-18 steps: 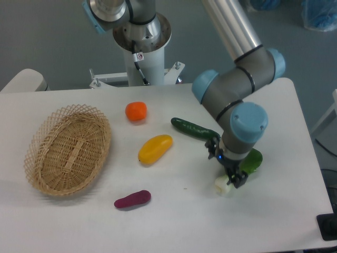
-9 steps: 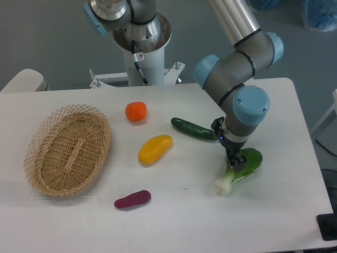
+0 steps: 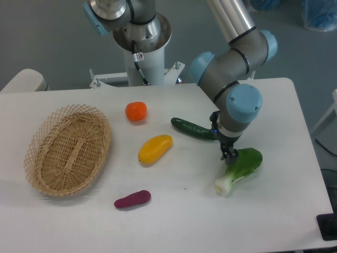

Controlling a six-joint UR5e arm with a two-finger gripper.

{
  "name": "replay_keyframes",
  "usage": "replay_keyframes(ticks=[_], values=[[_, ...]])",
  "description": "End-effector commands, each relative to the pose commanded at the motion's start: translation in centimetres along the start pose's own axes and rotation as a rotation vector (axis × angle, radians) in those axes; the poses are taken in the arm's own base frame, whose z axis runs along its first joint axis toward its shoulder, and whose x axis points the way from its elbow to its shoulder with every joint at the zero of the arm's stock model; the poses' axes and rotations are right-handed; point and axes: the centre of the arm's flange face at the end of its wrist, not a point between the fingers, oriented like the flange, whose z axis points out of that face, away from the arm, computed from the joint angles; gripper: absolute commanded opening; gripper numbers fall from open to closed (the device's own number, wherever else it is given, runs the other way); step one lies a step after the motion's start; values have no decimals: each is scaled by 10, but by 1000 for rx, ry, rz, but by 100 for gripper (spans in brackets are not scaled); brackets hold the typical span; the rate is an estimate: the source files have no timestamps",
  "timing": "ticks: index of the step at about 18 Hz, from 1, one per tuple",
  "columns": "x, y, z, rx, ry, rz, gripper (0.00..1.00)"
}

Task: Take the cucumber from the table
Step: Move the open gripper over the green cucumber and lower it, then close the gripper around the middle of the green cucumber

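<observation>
Shifting back off bok choy [image 3: 241, 167], tool [image 3: 228, 155] nearing cucumber [image 3: 192, 128]

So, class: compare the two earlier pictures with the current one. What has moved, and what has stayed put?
The two-finger gripper has travelled back across the table, off the white stem of the light-green leafy bok choy toward the slim dark green cucumber. It holds nothing, and it is open. The bok choy, now mostly uncovered, the cucumber, the yellow fruit, the orange fruit, the purple piece and the wicker basket did not shift.
</observation>
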Motion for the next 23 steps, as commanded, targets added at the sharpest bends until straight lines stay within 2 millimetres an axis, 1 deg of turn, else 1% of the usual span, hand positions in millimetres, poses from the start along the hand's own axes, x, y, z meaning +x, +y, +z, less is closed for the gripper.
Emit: replay_keyframes(ticks=[2,3,5,7,8,9,12,14,19,20,21,22,23], values=[[1,0,2,1,5,11,100],[5,-2,4,0,14,13,100],[21,-13,19,13,41,32,100],[26,-18,20,8,40,51,100],[32,-20,22,13,44,51,100],[36,-23,28,20,56,51,100],[39,-25,32,24,64,71,100],[46,-28,43,35,83,69,100],[53,-30,57,28,71,64,100],[55,-31,60,27,70,64,97],[56,-30,61,30,71,64,91],[57,-30,63,32,75,61,82],[58,-29,63,32,75,58,70]])
